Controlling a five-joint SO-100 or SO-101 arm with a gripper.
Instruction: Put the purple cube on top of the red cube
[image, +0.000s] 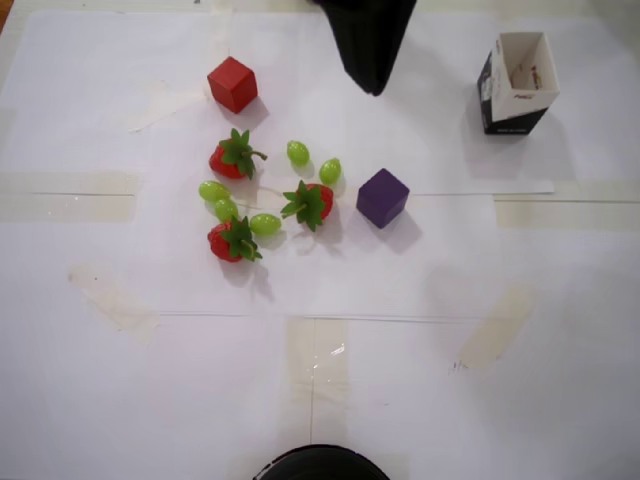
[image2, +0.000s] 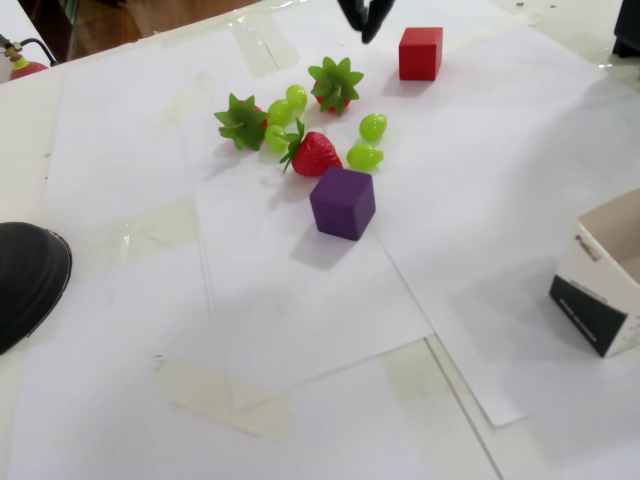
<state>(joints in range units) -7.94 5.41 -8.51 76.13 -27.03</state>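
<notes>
My gripper (image: 372, 88) enters the overhead view from the top edge as a dark tapering shape, tip pointing down toward six o'clock. In the fixed view (image2: 366, 30) only its dark tips show at the top edge, and I cannot tell whether my jaws are parted or closed; nothing sits between them as far as I can see.

So I judge the task barely begun. I hold nothing, and both the pick and the stacking are still to do.

The purple cube (image: 383, 197) sits on the white paper (image: 400, 280) at roughly six o'clock from my tip in the overhead view, well apart from it. It has no long axis, being equal on every side. It stands flat but turned, so its corners point toward twelve, three, six and nine o'clock, like a diamond. I expect my jaws must close across two opposite faces, not across the corners.

The red cube (image: 232, 84) lies at about nine o'clock from my tip, well apart from the purple cube, also turned slightly.

Between the cubes lie three toy strawberries, the nearest strawberry (image: 309, 203) just beside the purple cube at nine o'clock, with green grapes (image: 330, 171) scattered around them. An open carton (image: 517, 82) stands at three o'clock from my tip.
</notes>
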